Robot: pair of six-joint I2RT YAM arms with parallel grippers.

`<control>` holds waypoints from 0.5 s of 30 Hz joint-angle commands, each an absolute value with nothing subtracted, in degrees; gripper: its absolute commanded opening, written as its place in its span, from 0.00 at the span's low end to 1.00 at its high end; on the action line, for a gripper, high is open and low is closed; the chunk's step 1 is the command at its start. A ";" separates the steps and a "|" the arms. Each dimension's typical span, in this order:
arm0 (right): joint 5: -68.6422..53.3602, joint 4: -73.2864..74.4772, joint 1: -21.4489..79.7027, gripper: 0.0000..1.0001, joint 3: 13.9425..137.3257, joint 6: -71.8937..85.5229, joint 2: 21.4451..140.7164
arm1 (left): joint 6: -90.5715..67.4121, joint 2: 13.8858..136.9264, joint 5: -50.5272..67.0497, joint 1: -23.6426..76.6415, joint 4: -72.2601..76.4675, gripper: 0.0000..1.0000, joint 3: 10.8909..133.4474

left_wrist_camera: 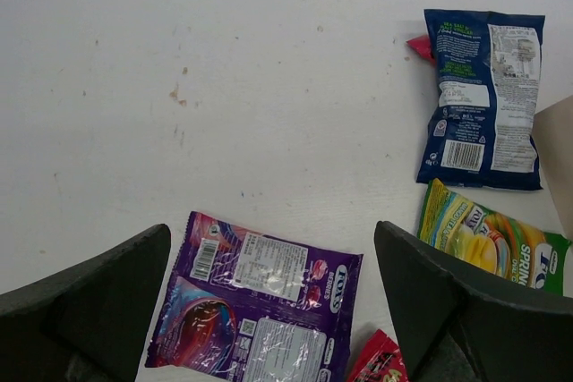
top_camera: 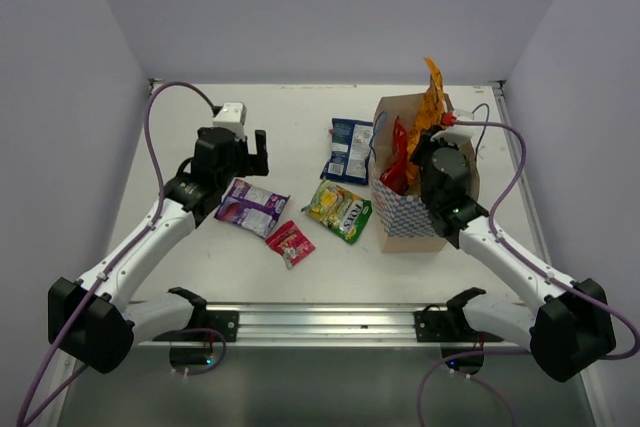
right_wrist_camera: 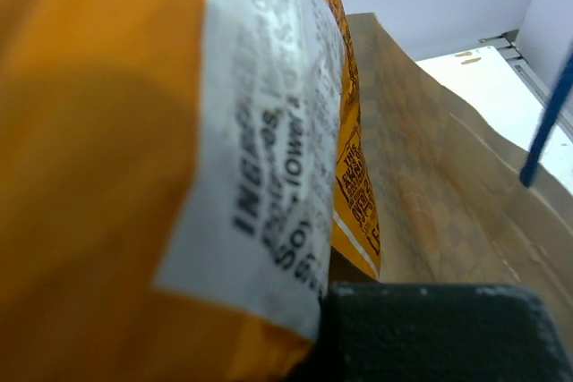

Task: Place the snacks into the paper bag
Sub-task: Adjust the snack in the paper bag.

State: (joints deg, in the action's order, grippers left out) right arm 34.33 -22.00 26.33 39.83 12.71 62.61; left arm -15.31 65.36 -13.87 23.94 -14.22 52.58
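The paper bag point(top_camera: 415, 217) stands upright at the right, with a red packet point(top_camera: 395, 162) sticking out of its mouth. My right gripper point(top_camera: 437, 135) is shut on the orange packet point(top_camera: 433, 97), holding it upright over the bag's opening. In the right wrist view the orange packet point(right_wrist_camera: 134, 131) fills the frame in front of the bag's inner wall point(right_wrist_camera: 430, 203). My left gripper point(left_wrist_camera: 273, 230) is open above the purple packet point(left_wrist_camera: 260, 301), not touching it. The dark blue packet point(left_wrist_camera: 483, 100), the yellow-green packet point(left_wrist_camera: 492, 243) and a small red packet point(left_wrist_camera: 380, 364) lie on the table.
A pink-red corner point(left_wrist_camera: 419, 45) peeks from under the dark blue packet. The bag's blue cord handle point(right_wrist_camera: 546, 123) hangs by the right gripper. A bag edge point(left_wrist_camera: 560, 149) shows at the right of the left wrist view. Walls enclose the white table point(top_camera: 290, 107).
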 commanded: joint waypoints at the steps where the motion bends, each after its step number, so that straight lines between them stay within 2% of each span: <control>1: 31.21 -28.86 26.54 0.00 39.20 12.03 61.53 | -14.33 63.98 -15.29 23.38 -10.37 1.00 52.21; 2: 30.68 -27.35 26.54 0.00 39.03 12.91 60.74 | -14.33 63.90 -15.29 23.38 -10.46 1.00 52.21; 3: 29.80 -24.03 26.54 0.05 38.85 14.83 59.60 | -14.33 63.98 -15.21 23.38 -10.46 1.00 52.12; 4: 29.45 -21.47 26.54 0.17 39.20 15.64 57.59 | -14.33 63.98 -15.29 23.38 -10.46 1.00 52.12; 7: 28.30 -10.17 26.46 0.37 43.05 17.49 54.24 | -14.33 64.16 -15.03 23.38 -10.46 1.00 52.21; 8: 27.52 -7.15 26.46 0.48 44.55 17.40 53.97 | -14.41 64.25 -14.86 23.38 -10.37 1.00 52.21; 11: 27.68 6.12 26.54 0.62 52.01 18.54 54.31 | -14.50 64.25 -14.50 23.38 -10.46 1.00 52.38; 15: 27.95 20.96 26.54 0.69 62.11 19.86 56.16 | -14.50 64.25 -14.41 23.38 -10.55 1.00 52.38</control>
